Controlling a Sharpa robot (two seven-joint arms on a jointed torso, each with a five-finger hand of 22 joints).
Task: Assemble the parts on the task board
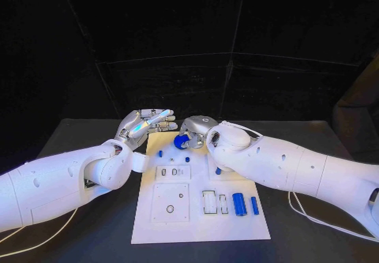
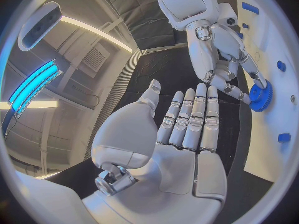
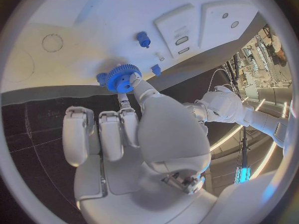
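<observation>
The white task board (image 1: 237,227) lies in the middle of the table. At its far end my right hand (image 1: 197,130) pinches a blue gear (image 1: 182,142) between thumb and fingertips. The gear (image 3: 123,77) is held above the board's (image 3: 93,20) surface, not resting on it. The gear (image 2: 260,95) also appears under the right hand (image 2: 221,50) in the left wrist view. My left hand (image 1: 146,125) hovers just left of the board's far end, palm (image 2: 181,134) flat, fingers straight, holding nothing. Small blue pegs (image 1: 160,153) stand near the gear.
Two blue cylinders (image 1: 239,204) (image 1: 255,205) lie at the board's near right, beside white slotted pieces (image 1: 209,201). More blue pegs (image 3: 144,39) (image 2: 284,138) stand on the board. A cable (image 1: 304,215) trails on the table under my right arm.
</observation>
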